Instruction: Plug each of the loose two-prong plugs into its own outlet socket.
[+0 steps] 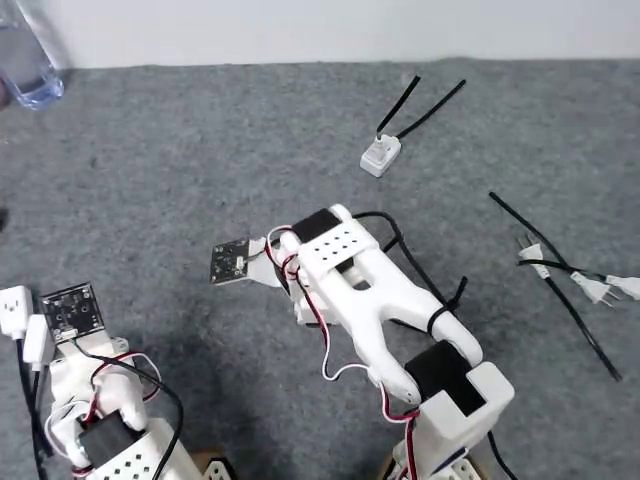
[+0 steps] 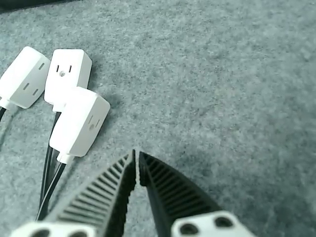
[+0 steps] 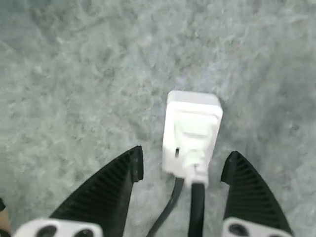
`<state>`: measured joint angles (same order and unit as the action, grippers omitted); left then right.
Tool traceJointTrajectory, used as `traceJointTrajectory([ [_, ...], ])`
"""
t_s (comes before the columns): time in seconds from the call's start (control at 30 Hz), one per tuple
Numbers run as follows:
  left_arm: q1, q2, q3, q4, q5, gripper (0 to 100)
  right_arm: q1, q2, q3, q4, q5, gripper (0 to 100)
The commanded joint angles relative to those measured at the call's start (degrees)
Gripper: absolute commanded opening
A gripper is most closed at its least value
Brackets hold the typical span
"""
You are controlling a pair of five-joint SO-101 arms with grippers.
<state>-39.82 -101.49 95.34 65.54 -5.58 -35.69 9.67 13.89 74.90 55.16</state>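
The left tool point(image 2: 137, 157) has its ribbed fingers almost touching at the tips and holds nothing. It hangs over the grey table point(image 2: 222, 74), near three white sockets point(image 2: 81, 121) clustered in the upper left of the frame. The right tool point(image 3: 185, 152) is partly open and empty. A fourth socket point(image 3: 192, 118) with a seated plug point(image 3: 190, 148) lies mid-frame between its fingers, untouched. In the high view, loose plugs point(image 1: 597, 291) lie at the right edge, well apart from both arms.

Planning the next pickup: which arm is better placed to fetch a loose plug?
Probably right. The plugs lie on its side, and the right gripper is open. The left gripper is shut, by the sockets, far from them.
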Motion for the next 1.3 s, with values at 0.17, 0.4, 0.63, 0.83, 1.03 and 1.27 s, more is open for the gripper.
traceJointTrajectory([
  [0.17,-0.26,-0.18,-0.22,-1.32,-0.53,1,0.75,-2.07,3.16,-9.10,0.97,25.2],
  [0.4,-0.26,-0.18,-0.22,-1.32,-0.53,1,1.19,7.25,0.79,-9.71,3.25,25.2],
  [0.63,-0.26,-0.18,-0.22,-1.32,-0.53,1,3.21,9.80,-1.32,-9.63,3.60,24.2],
  [0.83,-0.26,-0.18,-0.22,-1.32,-0.53,1,3.30,9.71,-1.67,-9.80,3.78,3.3],
  [1.03,-0.26,-0.18,-0.22,-1.32,-0.53,1,4.18,6.37,-1.67,-6.81,3.78,0.7],
  [1.27,-0.26,-0.18,-0.22,-1.32,-0.53,1,6.37,-11.12,-1.41,0.75,3.69,0.9],
])
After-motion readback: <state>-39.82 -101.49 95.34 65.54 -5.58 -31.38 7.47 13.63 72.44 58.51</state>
